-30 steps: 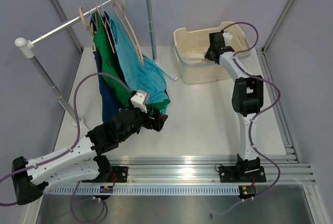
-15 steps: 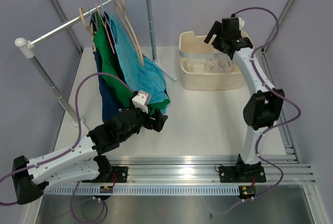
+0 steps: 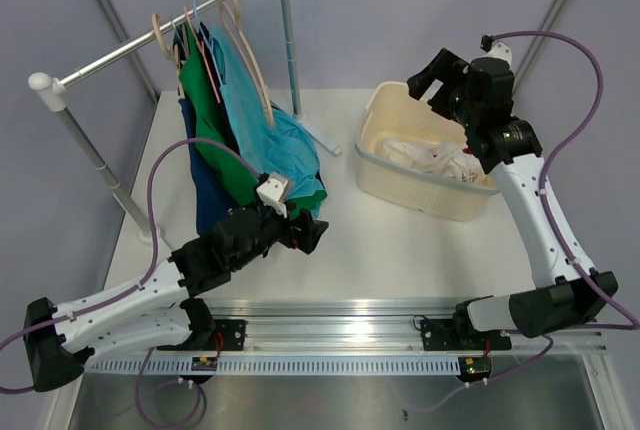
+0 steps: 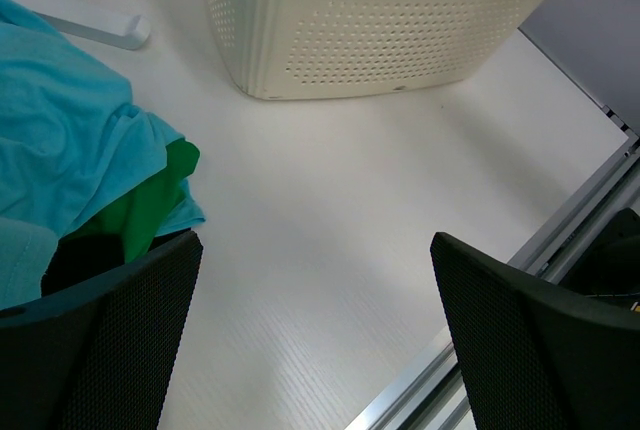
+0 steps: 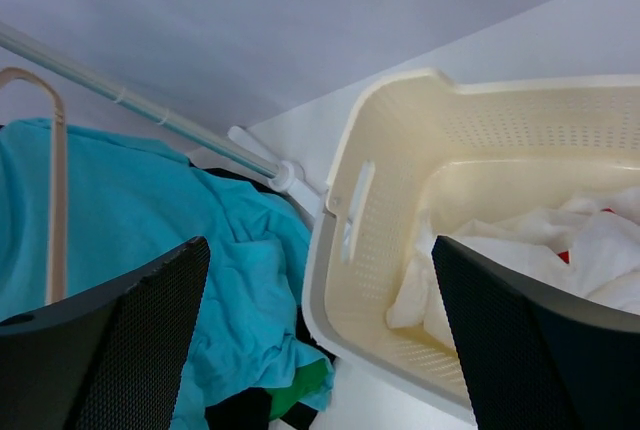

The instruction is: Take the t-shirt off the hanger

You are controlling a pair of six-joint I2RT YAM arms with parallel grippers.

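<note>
The white t-shirt [image 3: 432,155] with a bit of red print lies crumpled inside the cream basket [image 3: 400,188], off any hanger. It also shows in the right wrist view [image 5: 540,250]. A bare pale wooden hanger [image 3: 262,78] hangs on the rail over the teal shirt, and shows in the right wrist view [image 5: 55,180]. My right gripper [image 3: 428,75] is open and empty, raised above the basket's far left corner [image 5: 320,245]. My left gripper [image 3: 310,235] is open and empty, well above the table near the hanging shirts' hems [image 4: 315,245].
A teal shirt [image 3: 270,130], a green shirt [image 3: 215,130] and a dark blue garment [image 3: 205,200] hang from the rail [image 3: 130,48] at the left. The rack's post [image 3: 288,40] and foot stand beside the basket [image 4: 400,40]. An aluminium rail runs along the near edge.
My right arm has lifted out of the basket and swung up and to the right. The basket has slid nearer and to the right and now sits skewed. The left arm has barely moved.
</note>
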